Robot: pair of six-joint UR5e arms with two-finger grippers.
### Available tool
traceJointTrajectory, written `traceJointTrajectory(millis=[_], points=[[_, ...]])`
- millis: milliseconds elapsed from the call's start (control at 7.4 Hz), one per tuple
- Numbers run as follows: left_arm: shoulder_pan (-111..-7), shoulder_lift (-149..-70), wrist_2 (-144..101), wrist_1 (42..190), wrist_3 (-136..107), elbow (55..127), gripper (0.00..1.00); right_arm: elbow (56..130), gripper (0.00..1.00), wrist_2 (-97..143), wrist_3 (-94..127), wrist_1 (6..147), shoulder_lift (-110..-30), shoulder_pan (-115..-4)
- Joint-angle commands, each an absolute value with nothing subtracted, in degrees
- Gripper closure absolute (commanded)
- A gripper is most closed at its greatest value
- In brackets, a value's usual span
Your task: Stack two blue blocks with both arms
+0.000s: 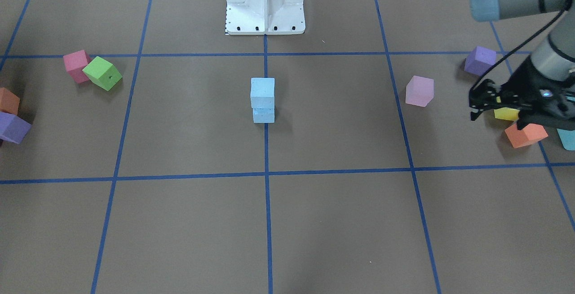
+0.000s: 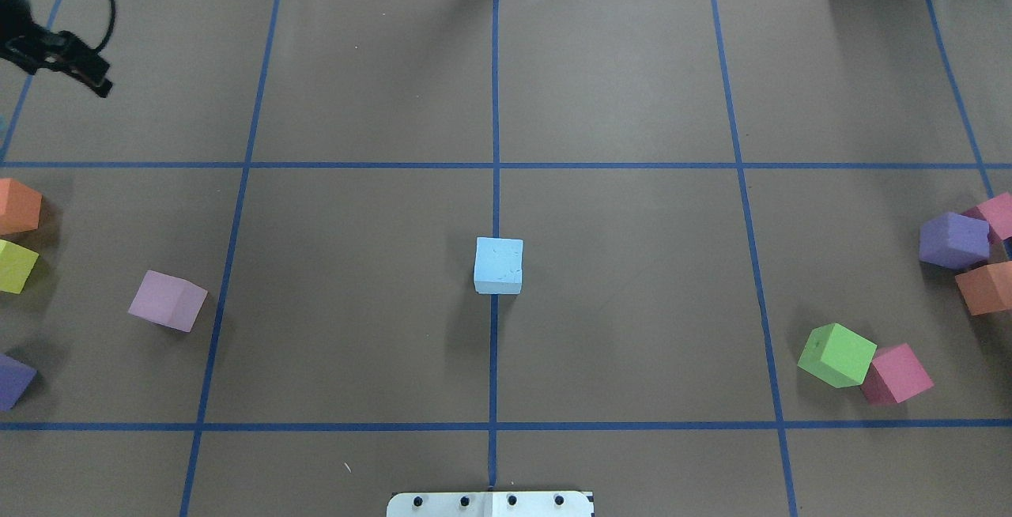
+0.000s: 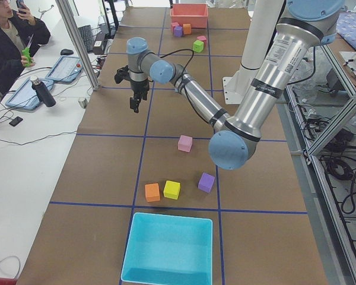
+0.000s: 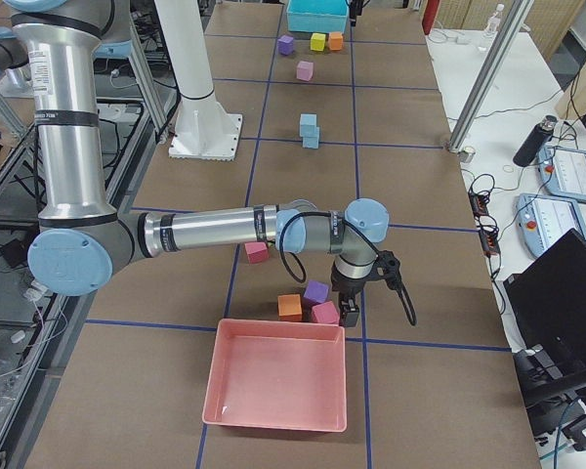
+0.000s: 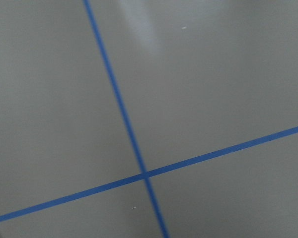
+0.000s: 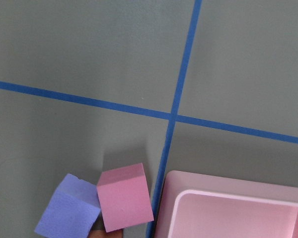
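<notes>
The two blue blocks stand stacked at the table's centre on a blue tape line, the upper block [image 1: 263,91] on the lower block [image 1: 263,116]. From overhead only the top of the stack [image 2: 498,264] shows; the stack also shows in the exterior right view [image 4: 310,130]. My left gripper [image 1: 496,121] hangs open and empty far from the stack, above bare table, and shows at the overhead view's upper left [image 2: 71,66]. My right gripper [image 4: 350,315] hovers over a cube cluster by the pink bin; I cannot tell whether it is open or shut.
Loose cubes lie at both ends: green [image 1: 102,73], pink [image 1: 75,65], pale pink [image 1: 419,91], purple [image 1: 479,60], yellow [image 1: 506,115], orange [image 1: 525,135]. A turquoise bin [image 3: 169,248] and a pink bin [image 4: 278,386] stand at the table ends. The white pedestal [image 1: 265,2] is behind the stack.
</notes>
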State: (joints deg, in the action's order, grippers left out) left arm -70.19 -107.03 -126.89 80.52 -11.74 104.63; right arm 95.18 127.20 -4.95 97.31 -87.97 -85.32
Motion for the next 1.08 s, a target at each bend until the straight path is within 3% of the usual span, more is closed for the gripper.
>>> traceJointTrajectory(millis=[0,541,946], points=[[-76.4,-95.4,-127.4,82.3,-1.5,101.8,0.02,95.3,0.0,127.1,-6.4,97.3,-89.1,-86.0],[-88.9,-87.9,-134.0,83.7,-1.2,98.8,0.02,95.3,0.0,127.1,-6.3,97.3,-89.0,-85.9],[-90.3,-85.3,-134.6,86.6,-0.9,99.4,0.02,95.4,0.0,127.1,-6.3,97.3,-89.0,-86.0]])
